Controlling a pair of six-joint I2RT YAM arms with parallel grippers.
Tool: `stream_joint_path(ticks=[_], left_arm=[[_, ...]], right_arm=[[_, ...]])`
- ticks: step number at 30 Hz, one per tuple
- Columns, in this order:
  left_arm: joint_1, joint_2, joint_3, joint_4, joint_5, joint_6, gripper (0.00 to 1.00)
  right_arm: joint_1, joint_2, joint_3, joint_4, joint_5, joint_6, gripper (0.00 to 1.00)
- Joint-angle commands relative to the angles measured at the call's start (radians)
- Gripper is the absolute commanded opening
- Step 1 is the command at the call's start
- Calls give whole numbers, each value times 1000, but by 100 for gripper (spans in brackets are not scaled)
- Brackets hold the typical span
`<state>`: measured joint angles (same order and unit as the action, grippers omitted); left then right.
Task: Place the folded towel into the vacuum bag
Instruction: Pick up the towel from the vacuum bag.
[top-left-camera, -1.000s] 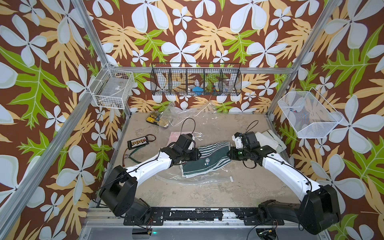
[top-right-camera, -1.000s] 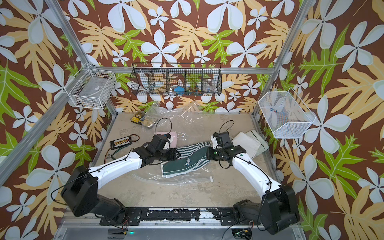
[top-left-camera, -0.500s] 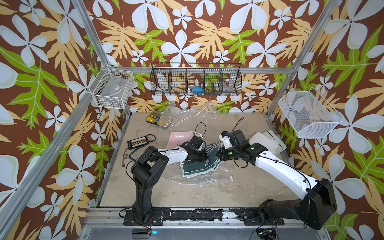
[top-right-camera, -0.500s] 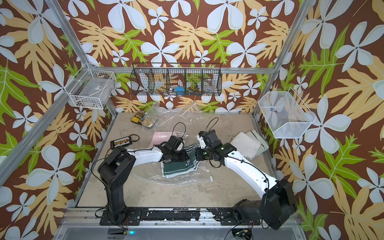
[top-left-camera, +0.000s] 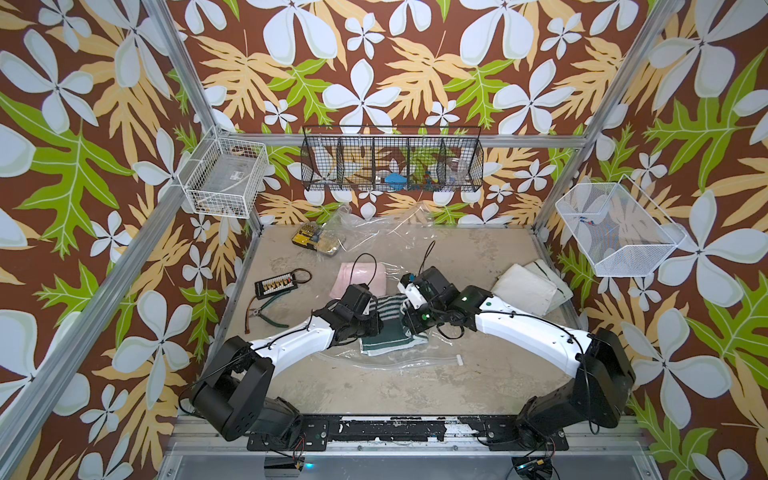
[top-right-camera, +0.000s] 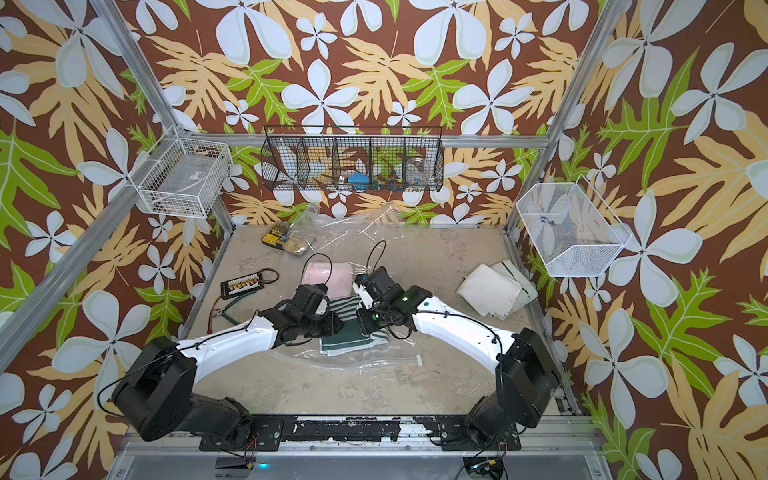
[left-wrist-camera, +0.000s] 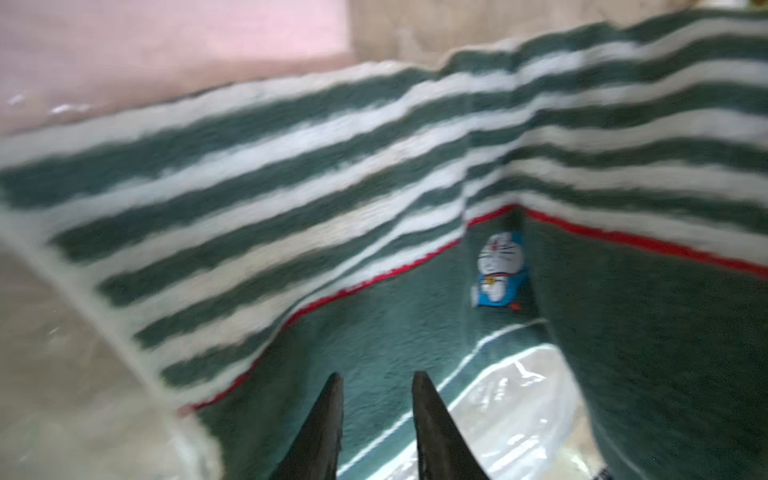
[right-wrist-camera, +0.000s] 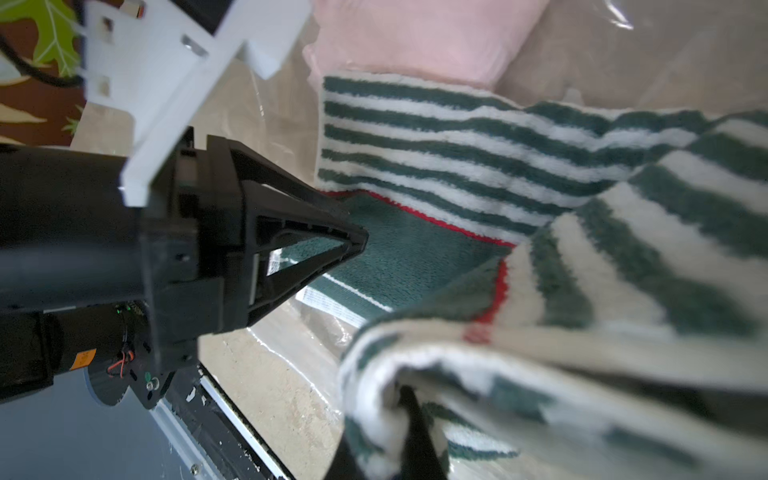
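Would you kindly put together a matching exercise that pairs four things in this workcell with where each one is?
Things:
1. striped towel
2. cream cloths
3. pliers
4. black wire basket

Places:
A. hung on the back wall
B. left part of the table
C. right part of the table
D. middle of the table

Pairs: 1-D, 2-C, 3-B, 4-A

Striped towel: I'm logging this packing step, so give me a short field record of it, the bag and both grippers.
towel: green-and-white striped, one side lifted and bunched
vacuum bag: clear, spread under the towel; whether towel is inside, unclear
right gripper: shut on the lifted towel fold
left gripper: jaws slightly apart, tips by the towel, nothing seen between
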<state>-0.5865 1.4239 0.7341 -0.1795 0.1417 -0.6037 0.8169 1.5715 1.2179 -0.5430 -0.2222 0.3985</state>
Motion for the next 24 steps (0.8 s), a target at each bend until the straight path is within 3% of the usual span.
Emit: stream_joint_path(ticks=[1,10,12,13,14,17,21,24], left_arm=[[13,-17,-31,-11,-50,1,31],[57,-97,-77,-50,-74,1,31],[72,-135,-62,-94,-101,12,31],[80,-155,-50,-119,-119,21,31],[88,-172,-36,-144,-134,30,32],[124,-209,-4,-190,-131,56,33],[185,-246,37,-241,-94,82,37],[209,-278,86,-288,-75,94,45]], right_arm=[[57,68,51,0,3,-32,5],[128,311,110,138,-124,13,8],[128,318,108,162,-149,17,13],[128,315,100,181,-184,16,24],[126,300,89,203,-233,13,38],[105,181,30,280,-391,29,58],[-26,-17,-98,345,-481,104,62],[-149,-112,-210,305,-394,112,63]])
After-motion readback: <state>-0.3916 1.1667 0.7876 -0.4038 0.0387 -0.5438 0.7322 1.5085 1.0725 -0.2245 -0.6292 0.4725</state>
